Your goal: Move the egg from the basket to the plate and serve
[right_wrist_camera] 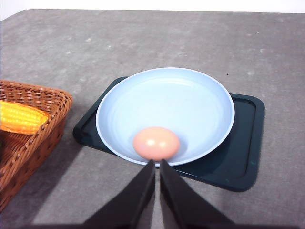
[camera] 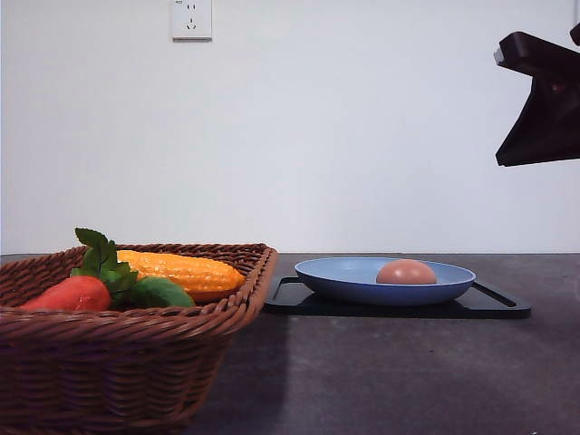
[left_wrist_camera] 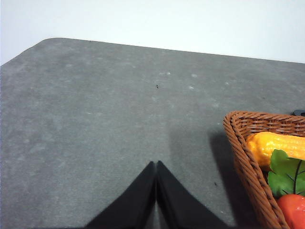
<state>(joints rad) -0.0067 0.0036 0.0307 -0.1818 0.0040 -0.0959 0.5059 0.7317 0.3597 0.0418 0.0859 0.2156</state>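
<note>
The pinkish-brown egg (camera: pixel 406 272) (right_wrist_camera: pixel 156 143) lies in the blue plate (camera: pixel 344 276) (right_wrist_camera: pixel 181 100), toward its near rim. The plate rests on a flat black tray (camera: pixel 489 306) (right_wrist_camera: pixel 243 162). The brown wicker basket (camera: pixel 109 362) (right_wrist_camera: pixel 28 138) (left_wrist_camera: pixel 245 157) stands at the left front. My right gripper (right_wrist_camera: pixel 157 164) is high above the table, well short of the egg and to its right, fingers shut with nothing between them; part of that arm (camera: pixel 544 100) shows high at the right. My left gripper (left_wrist_camera: pixel 156 166) is shut over bare table beside the basket.
In the basket lie a yellow corn cob (camera: pixel 181 270) (left_wrist_camera: pixel 276 145) (right_wrist_camera: pixel 21 117), a red-orange tomato-like vegetable (camera: pixel 72 294) (left_wrist_camera: pixel 293 210) with green leaves (camera: pixel 104 258), and a green item (camera: pixel 161 293). A white wall with a socket (camera: pixel 191 18) stands behind the grey table (left_wrist_camera: pixel 95 105).
</note>
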